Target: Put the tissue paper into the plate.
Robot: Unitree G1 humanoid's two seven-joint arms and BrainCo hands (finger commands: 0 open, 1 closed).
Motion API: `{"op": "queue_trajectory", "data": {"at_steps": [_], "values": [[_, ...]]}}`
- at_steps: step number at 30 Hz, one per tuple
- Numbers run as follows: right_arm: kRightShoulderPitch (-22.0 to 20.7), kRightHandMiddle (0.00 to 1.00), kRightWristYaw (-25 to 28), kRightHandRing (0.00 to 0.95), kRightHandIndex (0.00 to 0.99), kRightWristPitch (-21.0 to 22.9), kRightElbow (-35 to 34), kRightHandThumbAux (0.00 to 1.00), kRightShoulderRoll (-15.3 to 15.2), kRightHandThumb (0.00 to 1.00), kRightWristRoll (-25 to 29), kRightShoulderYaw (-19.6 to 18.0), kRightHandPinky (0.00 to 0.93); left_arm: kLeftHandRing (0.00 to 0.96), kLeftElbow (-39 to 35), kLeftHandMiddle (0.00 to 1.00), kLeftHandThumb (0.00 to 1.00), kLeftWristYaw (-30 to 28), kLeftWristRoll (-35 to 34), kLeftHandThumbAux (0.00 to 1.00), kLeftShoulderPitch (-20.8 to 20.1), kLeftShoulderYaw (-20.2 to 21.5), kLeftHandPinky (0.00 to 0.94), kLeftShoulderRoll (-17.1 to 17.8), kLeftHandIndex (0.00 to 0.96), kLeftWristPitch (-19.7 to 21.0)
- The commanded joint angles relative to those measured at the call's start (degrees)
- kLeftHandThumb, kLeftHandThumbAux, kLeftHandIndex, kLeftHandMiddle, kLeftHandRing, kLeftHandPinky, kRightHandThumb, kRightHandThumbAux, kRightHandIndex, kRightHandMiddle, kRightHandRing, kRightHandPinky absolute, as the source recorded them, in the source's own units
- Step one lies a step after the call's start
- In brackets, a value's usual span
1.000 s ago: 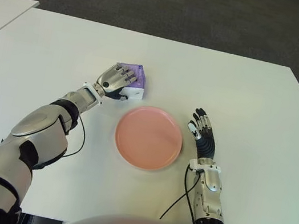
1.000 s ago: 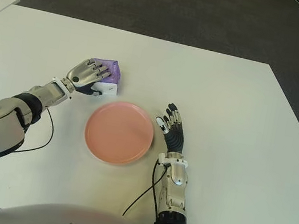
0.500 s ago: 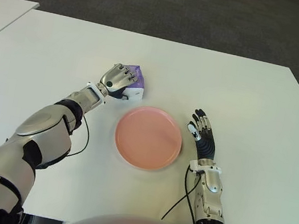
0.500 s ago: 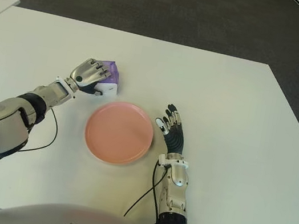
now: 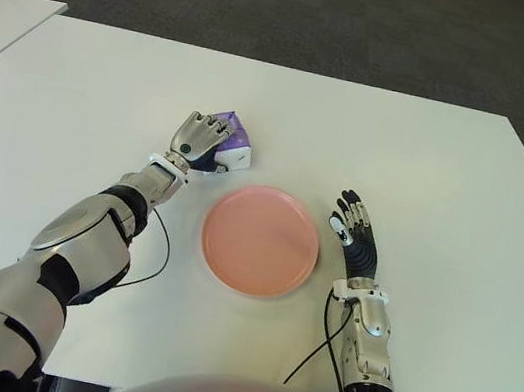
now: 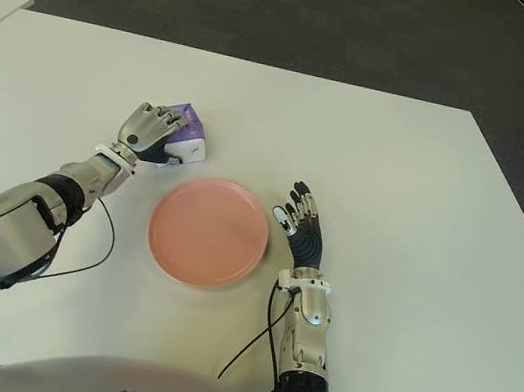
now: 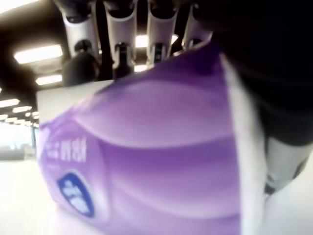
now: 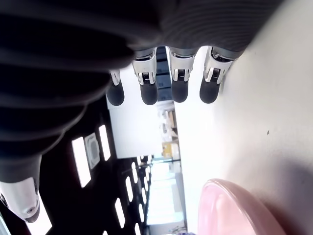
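Left hand (image 5: 199,137) is on the purple tissue pack (image 5: 230,142), fingers curled over its top, thumb side hidden beneath; the left wrist view shows the pack filling the palm with the fingers (image 7: 120,29) wrapped over its far edge. Grip reads as closed on the pack. The pack looks tilted, one corner raised, but whether it has fully left the white table (image 5: 430,165) cannot be told from the eye views.

Pink plate (image 5: 260,239) sits near the table's middle, empty, just beside the pack on the robot's near-right side. The two are apart, not touching.

Right hand (image 5: 355,235) shows just to the right of the plate, fingers extended and relaxed, holding nothing. It appears idle.

Progress, as judged: grasp made, transfer not yet done. Remaining: lift the pack clear, carry it the short way over the plate rim, set it down inside, let go.
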Motion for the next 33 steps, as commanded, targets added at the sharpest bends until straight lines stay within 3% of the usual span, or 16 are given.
{"op": "queue_trajectory", "data": {"at_steps": [1,5,17,24,33], "values": [[1.73,0.065,-0.25,0.011,0.084,2.02,2.63,0.569,-0.22,0.446,0.16,-0.36,0.011,0.812,0.37,0.536,0.860,-0.49,-5.14,0.668,2.28,5.86,0.808,-1.05,0.395,-7.59],[1.39,0.068,-0.57,0.009,0.089,1.65,3.29,0.579,-0.28,0.444,-0.27,-0.22,0.003,0.832,-0.27,0.539,0.853,-1.55,-9.54,0.669,1.66,11.09,0.796,-1.70,0.396,-11.97],[0.49,0.066,-1.11,0.010,0.092,1.61,4.60,0.616,-0.12,0.439,-0.04,-0.43,0.017,0.836,-1.71,0.538,0.852,-4.14,-16.30,0.669,0.72,20.65,0.791,-2.39,0.397,-19.31],[0.33,0.074,-0.91,0.015,0.102,0.79,5.01,0.595,-0.08,0.442,0.08,-0.47,0.016,0.838,-2.68,0.542,0.853,-5.46,-18.62,0.668,0.31,24.69,0.823,-1.55,0.400,-20.69],[-0.14,0.079,-0.01,0.014,0.111,0.14,6.26,0.565,-0.46,0.437,0.04,-0.09,0.011,0.846,-3.51,0.548,0.853,-1.28,-17.18,0.666,-0.32,25.72,0.848,-1.47,0.403,-19.96]]}}
